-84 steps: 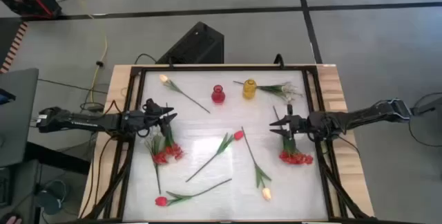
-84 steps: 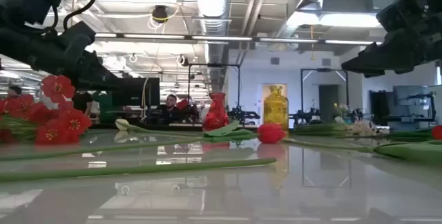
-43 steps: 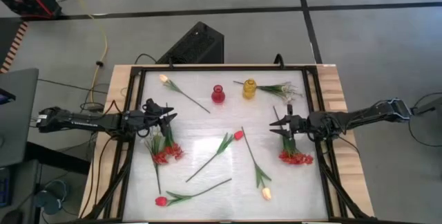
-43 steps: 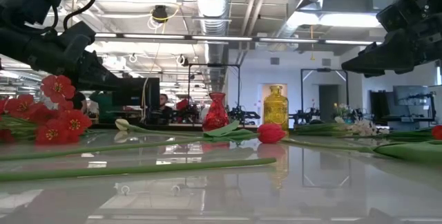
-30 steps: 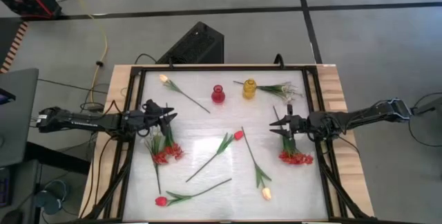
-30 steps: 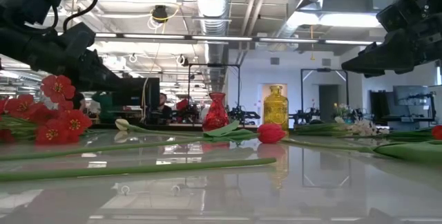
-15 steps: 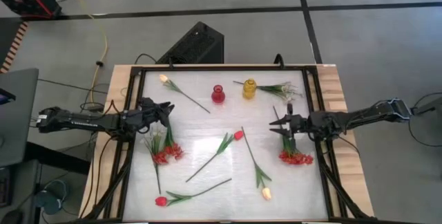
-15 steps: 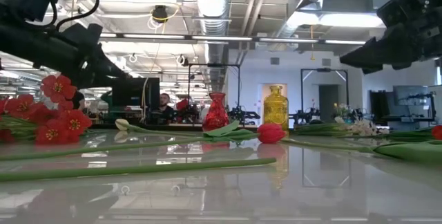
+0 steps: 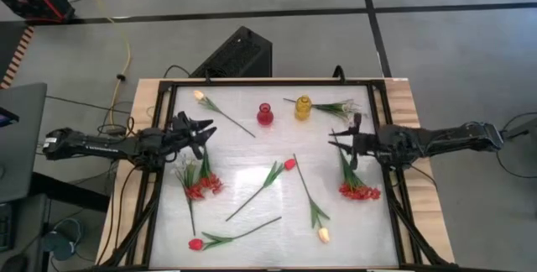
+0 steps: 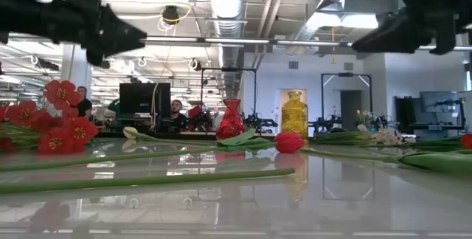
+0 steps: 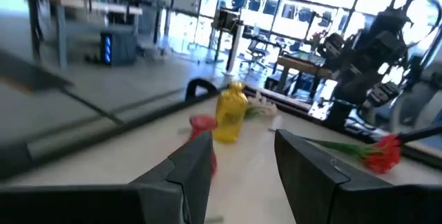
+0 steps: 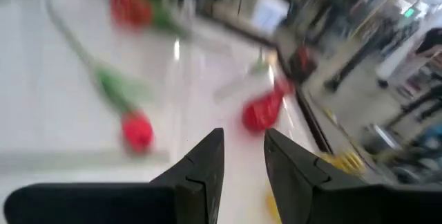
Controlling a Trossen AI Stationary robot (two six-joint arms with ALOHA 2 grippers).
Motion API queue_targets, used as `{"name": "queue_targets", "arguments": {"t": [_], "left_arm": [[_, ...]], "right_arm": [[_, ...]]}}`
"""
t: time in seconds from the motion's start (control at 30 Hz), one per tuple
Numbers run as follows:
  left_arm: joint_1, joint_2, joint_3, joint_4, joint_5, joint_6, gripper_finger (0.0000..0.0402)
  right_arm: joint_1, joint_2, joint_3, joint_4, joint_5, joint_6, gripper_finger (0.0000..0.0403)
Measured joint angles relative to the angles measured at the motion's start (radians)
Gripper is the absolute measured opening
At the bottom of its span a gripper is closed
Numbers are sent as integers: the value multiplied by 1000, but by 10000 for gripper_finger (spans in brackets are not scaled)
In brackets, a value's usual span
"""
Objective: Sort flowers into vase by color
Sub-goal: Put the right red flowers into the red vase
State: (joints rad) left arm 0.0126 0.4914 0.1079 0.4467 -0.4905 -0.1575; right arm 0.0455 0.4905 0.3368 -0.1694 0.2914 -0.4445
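Flowers lie scattered on the white table: a pale tulip (image 9: 200, 96) at the far left, white sprigs (image 9: 340, 108) by the yellow vase (image 9: 303, 107), red bunches at the left (image 9: 201, 186) and the right (image 9: 359, 190), red tulips in the middle (image 9: 289, 164) and at the near left (image 9: 195, 243), and a pale tulip (image 9: 323, 235) near the front. A red vase (image 9: 265, 114) stands beside the yellow one. My left gripper (image 9: 201, 131) hovers open above the left bunch's stems. My right gripper (image 9: 336, 143) hovers open above the right bunch's stem. Neither holds anything.
A black frame (image 9: 164, 87) rims the table on all sides. The two vases (image 10: 231, 119) stand close together at the far middle. Bare table lies between the middle tulip and the vases. People and desks show in the room beyond the table.
Both grippers have risen and have shifted a little toward the far edge. The right gripper has also rolled about its own axis. The flowers and the vases have stayed where they were.
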Motion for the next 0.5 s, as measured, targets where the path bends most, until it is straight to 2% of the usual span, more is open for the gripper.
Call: {"name": "queue_targets", "arguments": {"t": [0.1, 0.3, 0.43, 0.5], "left_arm": [[0, 73, 63, -7, 5, 100, 146], [0, 203, 167, -13, 5, 317, 162], [0, 256, 200, -17, 6, 347, 185], [0, 275, 208, -16, 6, 347, 196]], "right_arm": [[-36, 72, 109, -153, 22, -123, 132], [-43, 246, 285, -432, 205, -426, 141], [-40, 375, 344, -575, 235, -580, 160], [-26, 438, 348, -600, 252, -728, 173]]}}
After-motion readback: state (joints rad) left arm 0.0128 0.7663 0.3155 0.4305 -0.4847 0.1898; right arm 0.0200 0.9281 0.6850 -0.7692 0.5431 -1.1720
